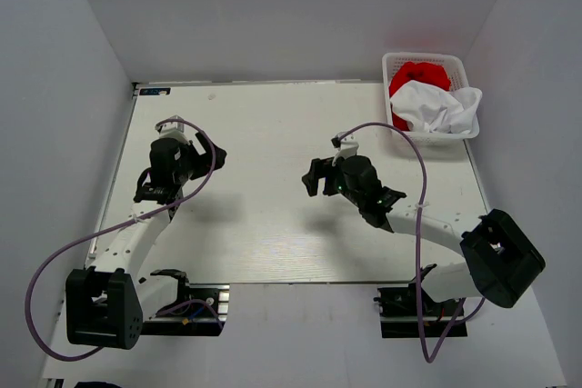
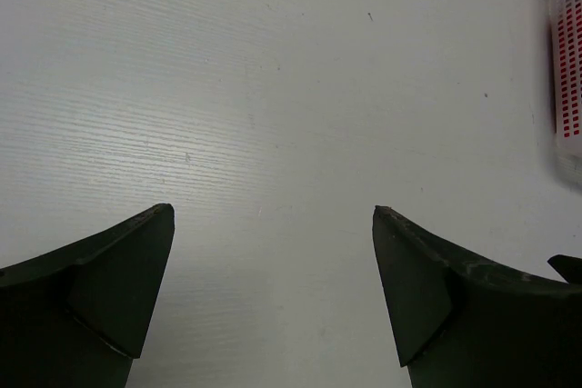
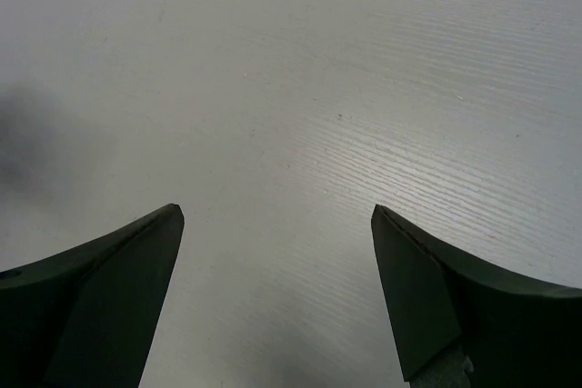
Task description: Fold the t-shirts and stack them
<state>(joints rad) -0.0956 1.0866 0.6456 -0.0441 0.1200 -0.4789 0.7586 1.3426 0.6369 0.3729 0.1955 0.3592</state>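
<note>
The white t-shirt lies crumpled in the white mesh basket at the far right corner, on top of the red t-shirt, which shows behind it. My left gripper hovers over the left part of the table, open and empty; in its wrist view only bare tabletop lies between the fingers. My right gripper is over the table's middle, open and empty; its wrist view also shows only tabletop. Both are well away from the shirts.
The white table has white walls at the back and sides. The basket's edge, with red showing through the mesh, appears at the right of the left wrist view. Purple cables loop beside both arms.
</note>
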